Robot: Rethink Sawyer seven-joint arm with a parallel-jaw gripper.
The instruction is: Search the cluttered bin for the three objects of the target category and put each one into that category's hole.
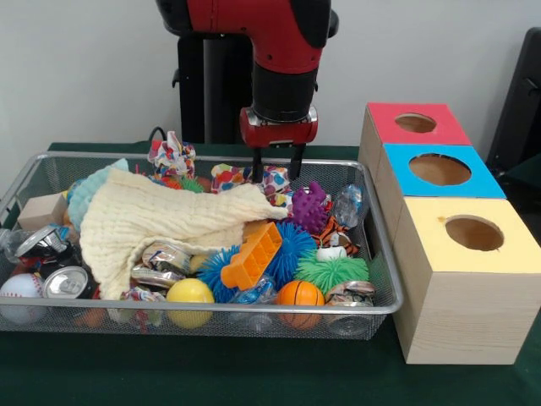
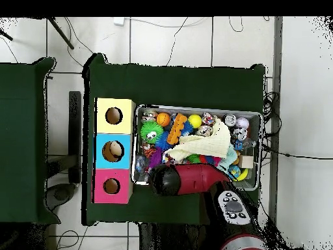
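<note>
Balls and soft toys crowd the wire mesh bin [image 1: 372, 306], and which category is wanted cannot be read from the scene. The gripper [image 1: 275, 165] hangs over the bin's back edge with its two dark fingers parted and nothing between them. Just below and slightly to one side of the fingertips sits a purple knobbly ball [image 1: 309, 205]. Beneath it lie a blue spiky ball [image 1: 292, 249], an orange toy block [image 1: 251, 256] and a green spiky ball [image 1: 331, 271]. A cream cloth [image 1: 148, 222] spreads away from the gripper and likely hides more pieces. A mini basketball [image 1: 299, 293] and a yellow ball [image 1: 189, 293] rest at the edge farthest from the gripper.

To pick well, it seems wise to descend straight over one exposed item, fingers straddling it, clear of the cloth. The three boxes, red [image 1: 417, 123], blue [image 1: 439, 170] and yellow [image 1: 474, 233], stand beside the bin, each with a round hole on top.
</note>
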